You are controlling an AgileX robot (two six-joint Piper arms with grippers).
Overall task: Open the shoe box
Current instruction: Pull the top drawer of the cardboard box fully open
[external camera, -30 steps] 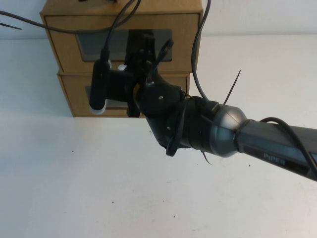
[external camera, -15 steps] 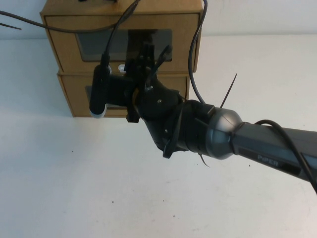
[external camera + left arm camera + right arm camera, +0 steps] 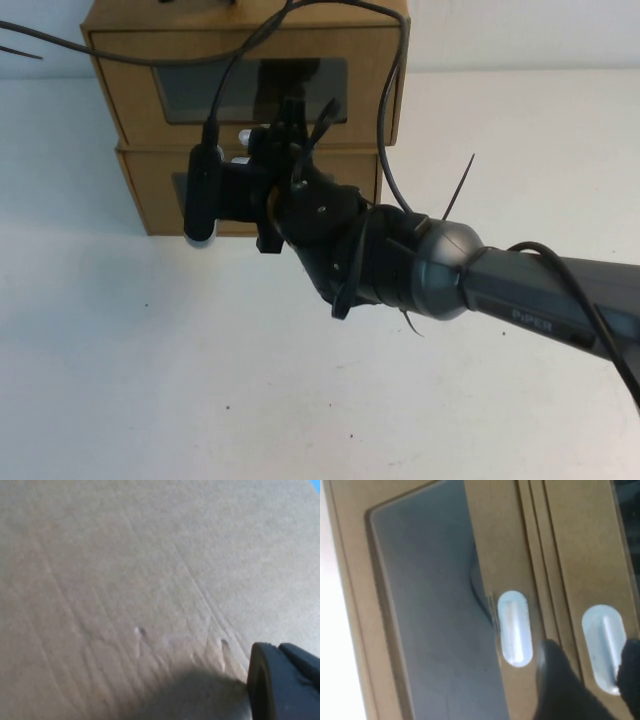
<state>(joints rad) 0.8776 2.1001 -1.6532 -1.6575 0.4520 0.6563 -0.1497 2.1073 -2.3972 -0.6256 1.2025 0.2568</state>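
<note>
Two brown cardboard shoe boxes stand stacked at the back of the table, the upper box (image 3: 120, 90) on the lower box (image 3: 150, 205), each with a dark window in its front. The right gripper (image 3: 300, 115) is held against their fronts. In the right wrist view it (image 3: 592, 675) is open, its dark fingers (image 3: 560, 685) on either side of one white oval pull tab (image 3: 602, 647) without touching it. A second tab (image 3: 512, 627) lies across the seam, beside a window. The left gripper's two closed fingers hover close over plain cardboard (image 3: 125, 580).
The white table (image 3: 150, 380) stretches in front of the boxes. The right arm (image 3: 520, 295) crosses it from the right edge, with cables (image 3: 395, 120) looping up over the boxes.
The right arm has shifted slightly left and down in the high view. Its jaws stay open.
</note>
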